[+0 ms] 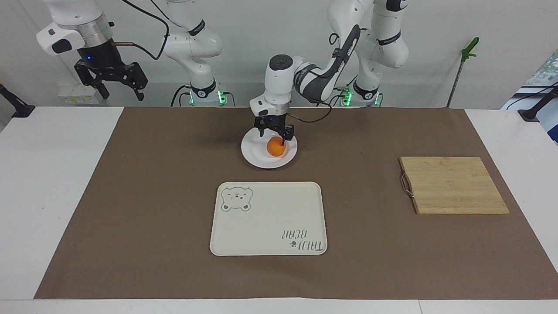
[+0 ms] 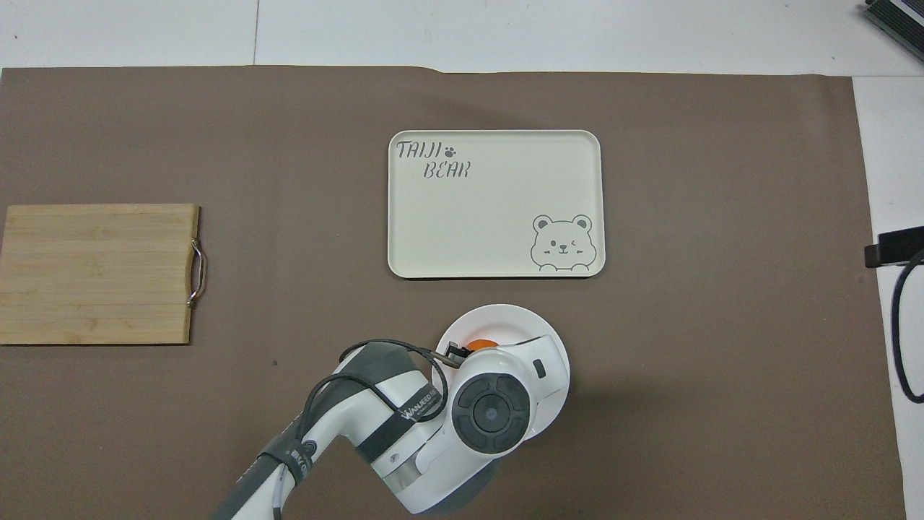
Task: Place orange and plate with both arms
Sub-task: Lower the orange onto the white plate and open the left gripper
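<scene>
A brown mat covers the white surface [image 1: 52, 183]. The orange [image 1: 276, 147] rests on the plate [image 1: 261, 159], which lies nearer the robots than the bear tray [image 1: 268, 218]. The left gripper [image 1: 273, 132] hangs just above the orange, fingers spread and released. The right gripper [image 1: 112, 80] waits raised at its own end, fingers apart and empty. Risk: the round fruit may roll off the shallow plate if a finger clips it, or if the plate tilts when lifted.
</scene>
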You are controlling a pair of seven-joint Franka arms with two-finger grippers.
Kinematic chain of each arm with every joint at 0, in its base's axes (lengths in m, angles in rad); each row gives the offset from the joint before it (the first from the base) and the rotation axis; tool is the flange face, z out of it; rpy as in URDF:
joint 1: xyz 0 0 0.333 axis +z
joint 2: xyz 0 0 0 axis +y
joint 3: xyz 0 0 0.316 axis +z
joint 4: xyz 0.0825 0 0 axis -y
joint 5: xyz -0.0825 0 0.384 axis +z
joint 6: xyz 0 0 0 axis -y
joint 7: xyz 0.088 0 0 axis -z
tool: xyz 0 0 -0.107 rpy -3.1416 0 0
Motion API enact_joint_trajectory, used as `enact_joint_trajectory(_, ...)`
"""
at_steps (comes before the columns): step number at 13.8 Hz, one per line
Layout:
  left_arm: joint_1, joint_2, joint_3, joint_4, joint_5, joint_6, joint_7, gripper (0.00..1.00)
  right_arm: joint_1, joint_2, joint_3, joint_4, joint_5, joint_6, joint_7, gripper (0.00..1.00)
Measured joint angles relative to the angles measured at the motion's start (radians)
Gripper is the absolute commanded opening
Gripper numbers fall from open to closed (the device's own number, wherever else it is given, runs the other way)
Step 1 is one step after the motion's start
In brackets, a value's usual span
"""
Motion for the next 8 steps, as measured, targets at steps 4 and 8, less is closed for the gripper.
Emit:
enact_joint_trajectory(4, 0.050, -0.020, 0.016, 0.076, 0.006, -0.074, 0.001, 1.00, 0.000, 0.000, 0.000, 0.000, 0.000, 0.000, 0.000, 1.00)
enact_joint_trajectory(8, 0.153, -0.051, 0.022, 0.115, 0.095, -0.091, 0.024, 1.00, 0.000, 0.000, 0.000, 0.000, 0.000, 0.000, 0.000, 1.00)
